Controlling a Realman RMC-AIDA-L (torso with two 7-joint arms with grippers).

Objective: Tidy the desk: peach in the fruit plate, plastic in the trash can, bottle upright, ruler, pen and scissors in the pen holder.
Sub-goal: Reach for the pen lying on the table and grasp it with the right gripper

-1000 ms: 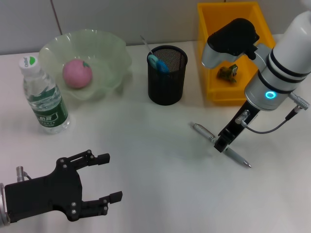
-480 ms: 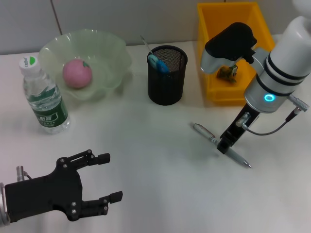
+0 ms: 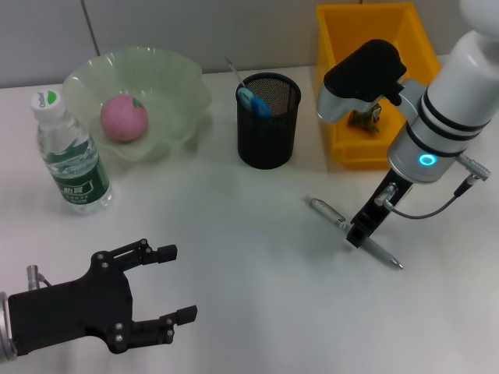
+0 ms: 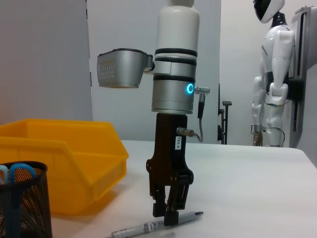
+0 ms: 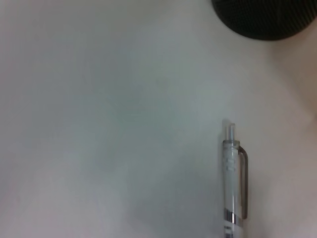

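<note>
Lying flat, pen (image 3: 355, 232) angled diagonally under right pincer (image 3: 355, 236).

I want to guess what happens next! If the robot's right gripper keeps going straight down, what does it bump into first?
The pen on the table. The right gripper points straight down with its fingertips just above the pen's barrel.

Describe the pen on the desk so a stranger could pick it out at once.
Start at the yellow bin at the far right of the white desk and come toward the robot. The pen lies flat there, under the right gripper. It is the only slim silvery stick lying loose on the desk.
</note>
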